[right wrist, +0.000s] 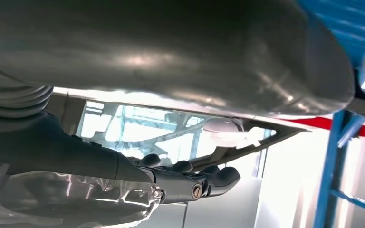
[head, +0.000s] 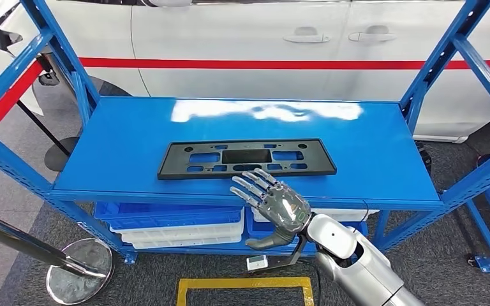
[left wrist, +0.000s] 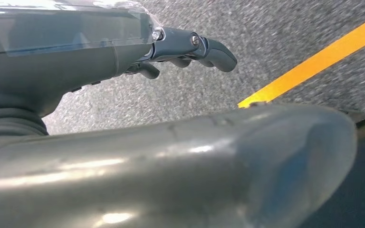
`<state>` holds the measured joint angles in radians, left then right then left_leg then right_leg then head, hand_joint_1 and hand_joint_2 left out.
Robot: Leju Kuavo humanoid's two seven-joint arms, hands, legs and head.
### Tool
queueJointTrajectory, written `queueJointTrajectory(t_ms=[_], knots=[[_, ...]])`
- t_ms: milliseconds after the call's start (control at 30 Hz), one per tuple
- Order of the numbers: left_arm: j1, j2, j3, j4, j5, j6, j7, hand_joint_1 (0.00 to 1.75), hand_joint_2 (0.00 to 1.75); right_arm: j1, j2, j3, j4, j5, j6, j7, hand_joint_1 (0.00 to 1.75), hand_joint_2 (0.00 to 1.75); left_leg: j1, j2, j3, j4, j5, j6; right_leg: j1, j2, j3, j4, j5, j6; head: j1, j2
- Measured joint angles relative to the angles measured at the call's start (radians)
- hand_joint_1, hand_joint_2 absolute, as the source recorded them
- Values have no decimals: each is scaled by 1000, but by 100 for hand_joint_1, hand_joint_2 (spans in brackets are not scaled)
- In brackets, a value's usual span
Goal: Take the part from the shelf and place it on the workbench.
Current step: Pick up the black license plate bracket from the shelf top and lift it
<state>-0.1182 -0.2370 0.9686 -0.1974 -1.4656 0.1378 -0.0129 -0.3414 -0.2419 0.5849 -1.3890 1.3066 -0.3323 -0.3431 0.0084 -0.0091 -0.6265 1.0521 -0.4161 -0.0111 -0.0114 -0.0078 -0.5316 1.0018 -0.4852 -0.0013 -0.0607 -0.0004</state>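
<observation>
The part [head: 247,158] is a flat black rectangular frame with cut-outs, lying lengthwise on the top board of the blue shelf [head: 370,153], near its front. My right hand [head: 273,204] reaches in from below with its fingers spread and nothing in it. Its fingertips are at the part's front edge, slightly right of the middle; whether they touch it I cannot tell. In the right wrist view the dark fingers [right wrist: 190,183] are stretched out under the thick thumb. My left hand [left wrist: 185,47] hangs over grey carpet, holding nothing, with its fingers a little bent.
A white car with a red stripe [head: 249,64] stands close behind the shelf. Blue uprights [head: 443,57] flank the board on both sides. Blue and white bins [head: 178,226] fill the lower level. A stanchion base [head: 80,271] and yellow floor tape [head: 245,284] lie in front.
</observation>
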Motion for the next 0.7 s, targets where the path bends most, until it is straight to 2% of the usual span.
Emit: queueJointTrajectory(t_ms=[33,133,167,200,233,300,333,367,400,467,500,533,633,700], knots=[[0,0,0,0,0,0,0,0,0,-11,0,-2,9,-5,1,1,0,0,-2,-1,12,-26,3,6,2,1,0,1,-2,5,0,0],[0,0,0,0,-1,-1,2,0,0,-47,0,-13,41,-17,6,4,0,0,-4,-2,17,-38,-1,28,-1,3,1,1,-8,23,0,0],[-1,0,-1,0,-2,-2,2,0,0,-60,2,-18,53,-21,8,6,0,0,-3,-2,20,-42,0,34,-3,3,-4,16,-19,28,0,0],[-3,0,-2,0,-4,-3,2,0,0,-73,4,-24,66,-25,11,8,0,0,-2,-1,24,-47,1,40,-5,3,-19,48,-37,32,0,0],[-5,0,-3,0,-6,-5,1,0,0,-87,8,-29,82,-29,14,10,0,0,-1,-1,26,-49,0,44,-6,3,-48,104,-63,35,0,0],[-7,0,-7,0,-9,-9,2,0,0,-109,14,-38,118,-40,22,12,0,0,-2,-2,27,-48,-2,49,-7,3,-124,239,-111,39,0,0],[-7,0,-8,0,-10,-11,2,0,0,-115,15,-42,136,-46,24,12,0,0,-3,-3,28,-48,-4,51,-8,3,-152,282,-114,41,0,0],[-7,0,-9,0,-11,-12,2,0,0,-121,16,-45,152,-51,26,10,0,0,-3,-5,29,-47,-6,51,-9,3,-163,286,-96,41,0,0],[-7,0,-11,0,-13,-14,2,0,0,-128,16,-48,166,-56,27,9,0,0,-3,-8,32,-45,-8,49,-10,3,-155,251,-61,39,0,0],[-8,-1,-18,0,-19,-17,3,0,0,-152,19,-53,199,-65,28,5,0,0,-5,-11,37,-41,-16,44,-8,0,-105,120,20,32,0,0],[-10,-2,-21,0,-21,-18,4,0,0,-168,22,-55,219,-69,27,5,0,0,-7,-11,37,-38,-19,40,-6,-2,-84,65,40,28,0,0],[-11,-2,-23,0,-23,-18,5,0,0,-184,25,-57,242,-71,26,3,0,0,-9,-11,35,-36,-21,35,-3,-3,-72,32,47,24,0,0],[-13,-3,-25,0,-24,-19,7,0,0,-216,28,-59,303,-76,20,-1,0,0,-9,-10,33,-35,-24,21,-2,-3,-66,14,42,12,0,0],[-13,-4,-26,0,-24,-19,7,0,0,-229,25,-59,327,-77,19,-2,0,0,-8,-8,17,6,-52,10,-8,-7,-59,8,43,0,0,0]])
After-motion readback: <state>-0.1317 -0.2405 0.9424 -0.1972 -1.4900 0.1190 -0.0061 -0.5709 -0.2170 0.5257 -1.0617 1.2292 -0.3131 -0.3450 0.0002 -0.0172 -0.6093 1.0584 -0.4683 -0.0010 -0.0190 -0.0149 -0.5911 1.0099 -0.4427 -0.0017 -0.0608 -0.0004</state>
